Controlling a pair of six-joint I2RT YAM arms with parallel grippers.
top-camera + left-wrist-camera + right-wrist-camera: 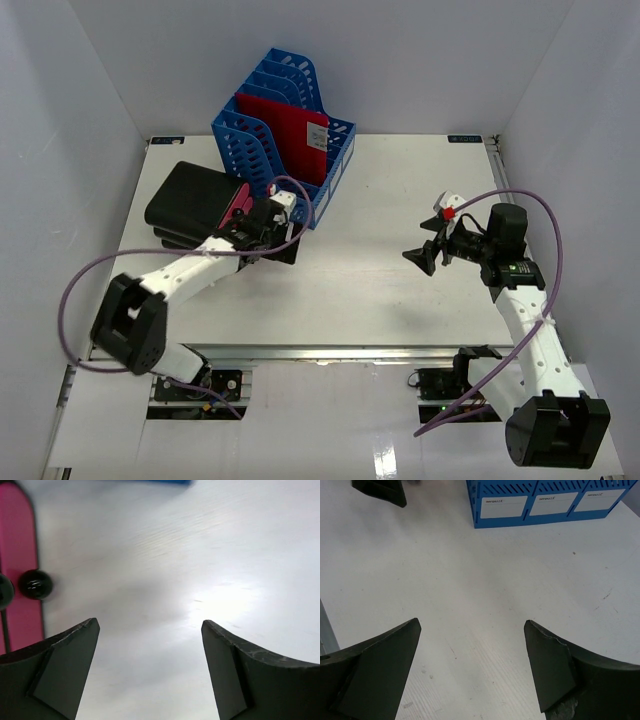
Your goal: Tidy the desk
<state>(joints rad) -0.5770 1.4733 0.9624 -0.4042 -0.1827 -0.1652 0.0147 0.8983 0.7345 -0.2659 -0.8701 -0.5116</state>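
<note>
The desk point(370, 300) is a large white tabletop. My left gripper point(284, 236) hovers at its left, between a black stack point(190, 200) with a pink edge point(238, 205) and the blue file rack point(245, 145). In the left wrist view the left gripper point(150, 625) is open over bare desk point(200, 555), with the pink edge point(17, 555) and a black bead point(35, 584) to its left. My right gripper point(426, 242) is at the right of the desk, pointing left. Seen from its wrist, the right gripper point(472, 622) is open over bare desk point(470, 570) and holds nothing.
A red folder point(295, 135) stands in the blue file rack, whose white-labelled front point(545, 505) shows in the right wrist view. A dark object point(382, 491) shows at that view's top left. A metal rail point(350, 352) runs along the desk's front edge. White walls enclose three sides.
</note>
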